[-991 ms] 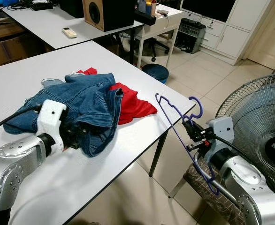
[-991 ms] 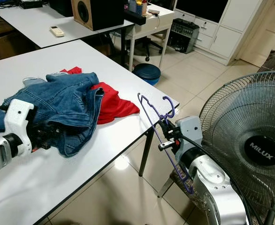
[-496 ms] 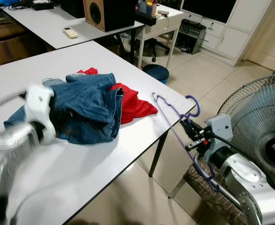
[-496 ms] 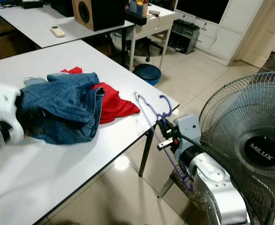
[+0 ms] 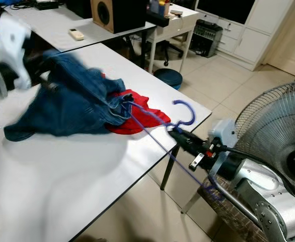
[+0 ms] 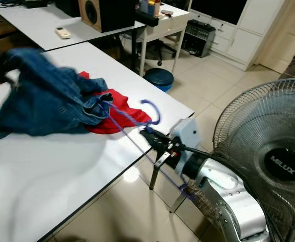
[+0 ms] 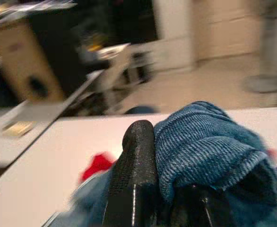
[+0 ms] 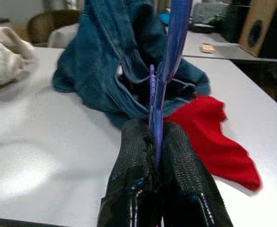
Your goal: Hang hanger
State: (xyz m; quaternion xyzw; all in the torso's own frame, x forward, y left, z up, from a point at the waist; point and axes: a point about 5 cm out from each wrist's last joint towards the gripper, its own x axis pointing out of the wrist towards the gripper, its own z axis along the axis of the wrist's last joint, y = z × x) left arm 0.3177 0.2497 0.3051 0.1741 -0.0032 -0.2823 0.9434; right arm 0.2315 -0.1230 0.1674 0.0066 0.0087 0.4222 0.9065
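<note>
Clamping the thin purple plastic hanger (image 5: 157,136), the right gripper (image 5: 180,136) pokes its far end into the blue denim garment (image 5: 72,103). The blurred left gripper (image 7: 169,198) pinches that denim, lifted above the white table (image 5: 62,191). A red cloth (image 5: 137,116) lies beneath; a wire-caged fan (image 5: 281,136) stands beside.
</note>
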